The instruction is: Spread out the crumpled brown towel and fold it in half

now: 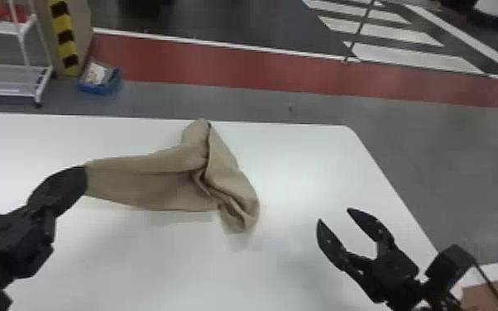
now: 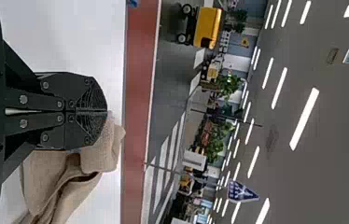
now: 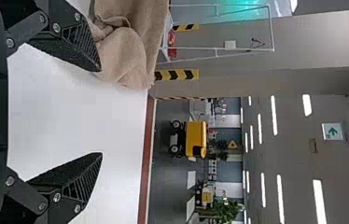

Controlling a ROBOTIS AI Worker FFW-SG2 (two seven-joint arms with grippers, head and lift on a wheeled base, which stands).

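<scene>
While the left claw (image 1: 79, 180) clenches one end of the brown towel (image 1: 149, 186), crumpled on the tabletop (image 1: 136, 269), the right claw (image 1: 335, 215) gapes empty. Likely light, limp; best pinched by its opposite edge.

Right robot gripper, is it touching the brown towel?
Apart. The head view shows a stretch of white table between the right gripper and the brown towel.

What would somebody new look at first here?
Probably the crumpled brown towel, sprawled across the white table, its left end pinched in the left pincer. Next, the right pincer, wide open over the table's right side.
</scene>
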